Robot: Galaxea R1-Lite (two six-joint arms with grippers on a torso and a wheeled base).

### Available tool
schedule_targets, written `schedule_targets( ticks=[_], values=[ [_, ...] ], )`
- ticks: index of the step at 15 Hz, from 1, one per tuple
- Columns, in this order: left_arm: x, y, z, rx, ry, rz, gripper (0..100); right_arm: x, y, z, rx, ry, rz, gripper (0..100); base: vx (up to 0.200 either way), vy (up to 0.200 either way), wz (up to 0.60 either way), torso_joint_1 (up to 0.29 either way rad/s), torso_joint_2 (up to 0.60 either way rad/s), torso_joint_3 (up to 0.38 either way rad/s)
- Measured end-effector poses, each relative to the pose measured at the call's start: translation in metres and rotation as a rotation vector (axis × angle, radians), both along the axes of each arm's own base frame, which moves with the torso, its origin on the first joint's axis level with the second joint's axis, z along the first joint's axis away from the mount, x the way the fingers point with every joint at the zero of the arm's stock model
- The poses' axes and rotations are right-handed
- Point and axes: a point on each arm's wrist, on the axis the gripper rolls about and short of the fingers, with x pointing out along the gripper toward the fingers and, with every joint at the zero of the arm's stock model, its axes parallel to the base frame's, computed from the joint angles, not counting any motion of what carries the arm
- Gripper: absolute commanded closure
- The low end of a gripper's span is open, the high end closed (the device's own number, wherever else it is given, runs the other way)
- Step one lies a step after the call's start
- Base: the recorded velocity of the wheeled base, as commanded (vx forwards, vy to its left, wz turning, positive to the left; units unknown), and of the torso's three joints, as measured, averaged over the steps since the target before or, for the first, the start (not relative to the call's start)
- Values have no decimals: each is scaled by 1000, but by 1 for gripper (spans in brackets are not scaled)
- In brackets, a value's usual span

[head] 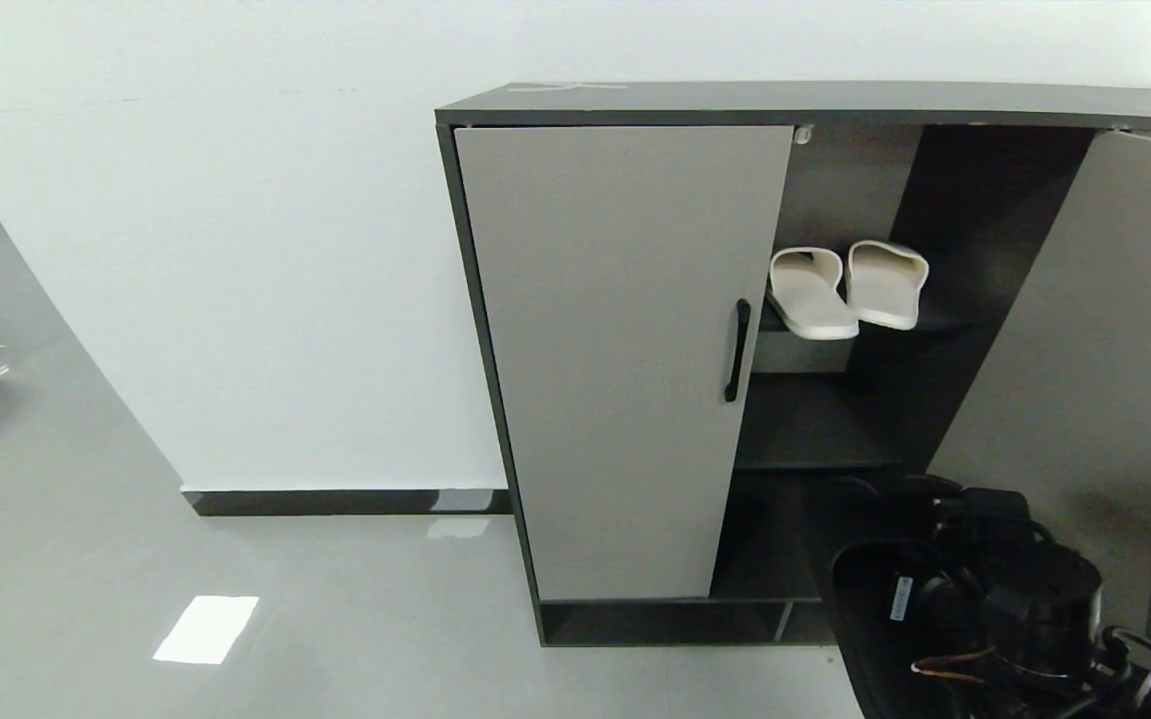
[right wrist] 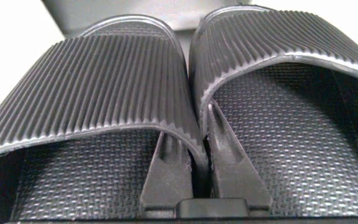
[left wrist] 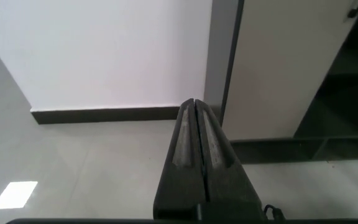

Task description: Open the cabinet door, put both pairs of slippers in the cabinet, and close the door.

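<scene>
Grey-fronted and dark-framed, the cabinet [head: 835, 100] is set against a white wall [head: 236, 250]; its left door [head: 615, 350] is shut and its right door [head: 1104, 330] is swung open. White slippers [head: 850, 288] are laid side by side on an upper shelf [head: 939, 325] inside. Black ribbed slippers [right wrist: 104, 81] are pinched together at their inner strap edges by the right gripper [right wrist: 201, 134]. The left gripper [left wrist: 193, 109] is pressed fully closed on nothing, above the floor [left wrist: 73, 174] near the shut door.

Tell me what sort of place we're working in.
Probably a home or office entryway: dark shoe cabinet with grey doors against a white wall, white slippers on its shelf, glossy grey floor.
</scene>
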Motion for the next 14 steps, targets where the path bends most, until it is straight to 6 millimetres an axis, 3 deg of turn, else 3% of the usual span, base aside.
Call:
schedule_targets(
  ticks=[4,10,14],
  values=[
    [0,0,0,0,0,0,100,26,-7,-4,-7,-7,17,100,50,0,0,1,1,2],
    [0,0,0,-2,0,1,100,78,-6,-3,-31,-93,103,100,0,0,0,0,0,0],
    [0,0,0,-2,0,0,100,117,-10,-12,-71,-140,78,100,0,0,0,0,0,0]
  ],
)
